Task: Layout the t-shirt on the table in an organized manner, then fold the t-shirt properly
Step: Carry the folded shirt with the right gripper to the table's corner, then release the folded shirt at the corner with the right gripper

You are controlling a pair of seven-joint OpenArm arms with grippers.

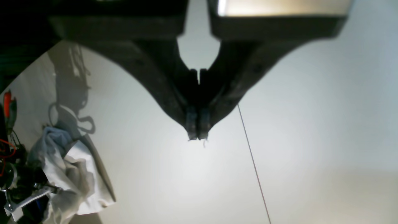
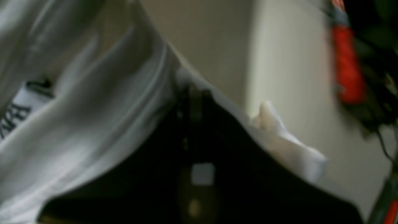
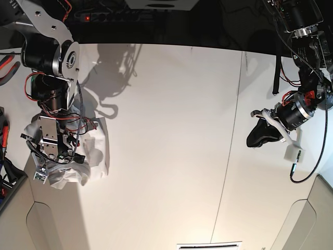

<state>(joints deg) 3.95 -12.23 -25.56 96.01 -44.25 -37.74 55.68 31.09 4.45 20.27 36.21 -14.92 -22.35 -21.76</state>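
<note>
The white t-shirt (image 3: 96, 148) is bunched in a wrinkled heap at the left end of the table (image 3: 171, 130). My right gripper (image 3: 62, 164) is down in the heap and shut on the t-shirt (image 2: 93, 124). In the right wrist view the cloth drapes over the dark fingers, and a printed label (image 2: 21, 105) shows at the left. My left gripper (image 1: 198, 137) is shut with nothing in it. It hovers over bare table near the seam line (image 1: 252, 161), far from the t-shirt (image 1: 74, 180). In the base view the left gripper (image 3: 255, 136) is at the right.
Red-handled tools (image 3: 6, 65) and cables lie off the table's left edge, and one red handle (image 2: 348, 68) shows close by in the right wrist view. A black cable loops from the left arm to its white camera mount. A power strip (image 3: 125, 15) sits behind the table.
</note>
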